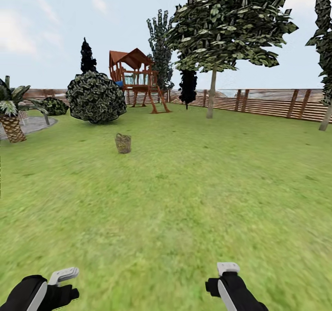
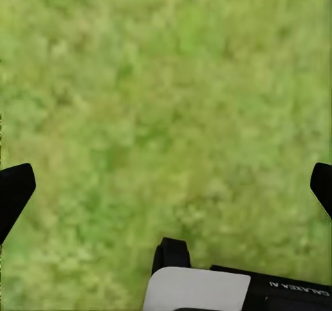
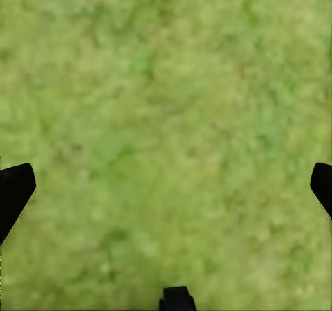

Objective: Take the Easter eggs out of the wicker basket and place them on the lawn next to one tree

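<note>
We hold both arms low, wrists bent down over the lawn (image 1: 184, 200). Our left gripper (image 2: 166, 186) and right gripper (image 3: 166, 186) are spread wide, holding nothing. Well ahead, the wicker basket (image 1: 123, 143) stands upright on grass. Beyond it, a tree (image 1: 211, 94) rises near the fence (image 1: 272, 101).

Upright wicker basket (image 1: 123, 143) on lawn (image 1: 184, 200)
</note>
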Controlling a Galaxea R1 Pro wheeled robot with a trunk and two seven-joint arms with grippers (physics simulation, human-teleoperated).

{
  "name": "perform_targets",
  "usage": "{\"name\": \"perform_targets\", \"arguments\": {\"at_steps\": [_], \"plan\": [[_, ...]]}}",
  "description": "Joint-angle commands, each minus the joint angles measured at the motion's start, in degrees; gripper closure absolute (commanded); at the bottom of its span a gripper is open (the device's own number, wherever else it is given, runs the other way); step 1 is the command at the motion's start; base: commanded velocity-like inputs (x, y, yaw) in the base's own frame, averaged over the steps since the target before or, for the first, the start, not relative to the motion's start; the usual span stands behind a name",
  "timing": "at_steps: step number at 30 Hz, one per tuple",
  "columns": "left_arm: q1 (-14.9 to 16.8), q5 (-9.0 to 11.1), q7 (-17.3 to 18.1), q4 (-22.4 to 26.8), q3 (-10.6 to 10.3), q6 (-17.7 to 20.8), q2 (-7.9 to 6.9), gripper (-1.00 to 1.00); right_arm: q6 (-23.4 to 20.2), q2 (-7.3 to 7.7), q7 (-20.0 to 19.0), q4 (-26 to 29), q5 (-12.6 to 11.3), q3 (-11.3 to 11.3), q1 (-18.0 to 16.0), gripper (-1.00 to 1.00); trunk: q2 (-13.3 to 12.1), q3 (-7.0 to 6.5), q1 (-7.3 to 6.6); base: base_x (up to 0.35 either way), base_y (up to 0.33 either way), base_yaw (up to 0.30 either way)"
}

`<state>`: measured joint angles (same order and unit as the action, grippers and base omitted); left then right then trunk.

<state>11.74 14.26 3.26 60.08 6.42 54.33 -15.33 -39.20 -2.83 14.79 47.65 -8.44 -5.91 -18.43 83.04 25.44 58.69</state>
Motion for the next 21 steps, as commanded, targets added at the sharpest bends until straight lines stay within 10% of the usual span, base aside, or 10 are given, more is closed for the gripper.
{"name": "perform_targets", "arguments": {"at_steps": [1, 21], "plan": [[0.04, -0.19, 0.34, 0.04, 0.09, 0.25, -0.05, -1.0, -0.17, 0.02, 0.54, 0.07, -0.59, -0.16, -0.03, -1.0, 0.03, 0.07, 0.04, 0.337, 0.0, 0.126], [0.04, -0.16, 0.34, 0.04, 0.09, 0.25, 0.12, -1.0, -0.17, 0.02, 0.5, 0.04, -0.61, -0.15, -0.03, -1.0, 0.03, 0.07, 0.04, 0.337, 0.0, 0.068]]}}
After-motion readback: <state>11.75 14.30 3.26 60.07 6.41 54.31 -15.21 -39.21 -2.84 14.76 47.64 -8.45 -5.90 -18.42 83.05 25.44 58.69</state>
